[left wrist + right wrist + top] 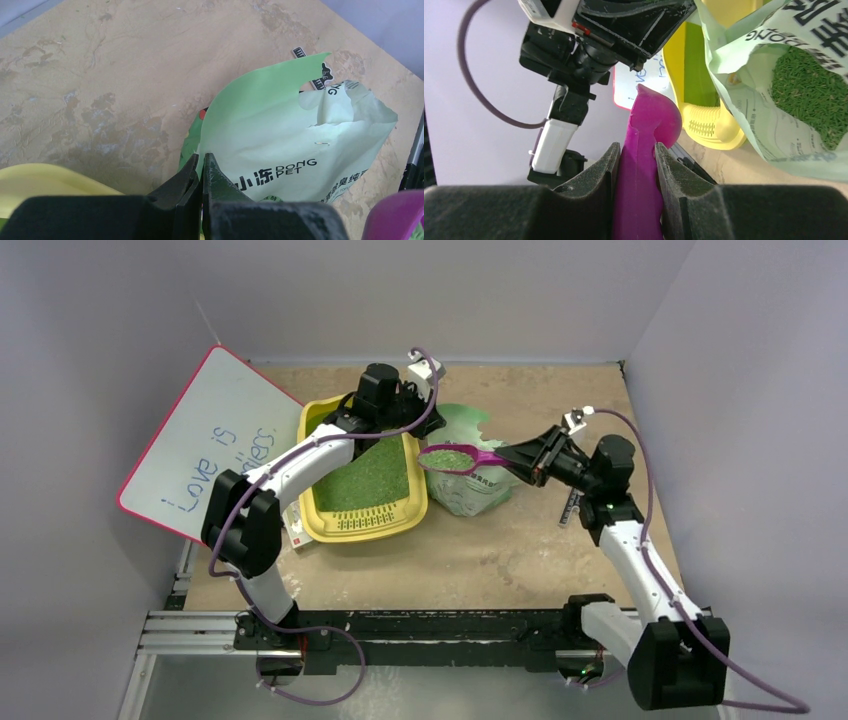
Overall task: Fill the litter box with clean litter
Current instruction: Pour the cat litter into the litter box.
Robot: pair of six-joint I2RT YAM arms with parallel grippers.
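Over the tan desk (500,560), the right jaws are clamping a purple scoop (480,457) of clean litter (447,458) beside the litter box (360,530), while the left jaws are pinching the bag (475,492).

The bag (270,130) reads "小冻 DONG PET"; the whiteboard (195,430) reads "Love is".

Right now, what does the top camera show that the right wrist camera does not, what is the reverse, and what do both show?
Only the top camera shows the bowl of the purple scoop loaded with litter, and the whole right arm. Only the right wrist camera shows litter inside the torn bag, and the right pincer pressed on both sides of the scoop's handle. Both show the scoop, the yellow tray and the bag.
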